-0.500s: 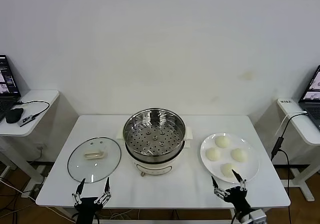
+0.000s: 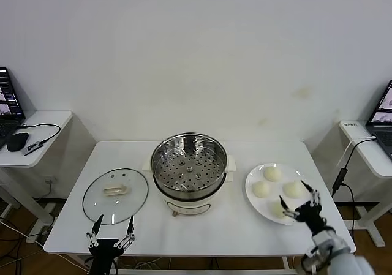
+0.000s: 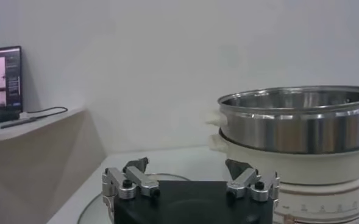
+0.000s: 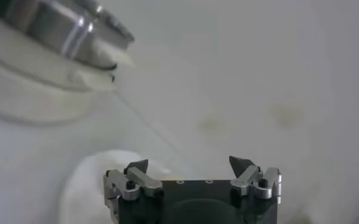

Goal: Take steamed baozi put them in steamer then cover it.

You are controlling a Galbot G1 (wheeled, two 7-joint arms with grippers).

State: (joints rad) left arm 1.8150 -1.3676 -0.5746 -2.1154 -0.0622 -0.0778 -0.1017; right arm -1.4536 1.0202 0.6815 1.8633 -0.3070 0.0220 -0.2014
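Since half a second ago, the right gripper (image 2: pixel 298 202) has risen from the frame's lower edge to the plate's (image 2: pixel 252 192) right rim, jaws spread wide over the nearest steamed baozi (image 2: pixel 278 208); all four smooth, cream-white domes still lie on that flat white disc, right of centre. At centre stands the steamer (image 2: pixel 188 168), a shiny perforated steel basket on a cream pot. Left of it the cover (image 2: pixel 116 195), clear glass with a beige bar handle, lies flat. Bottom left, the left gripper (image 2: pixel 112 226) waits, jaws wide.
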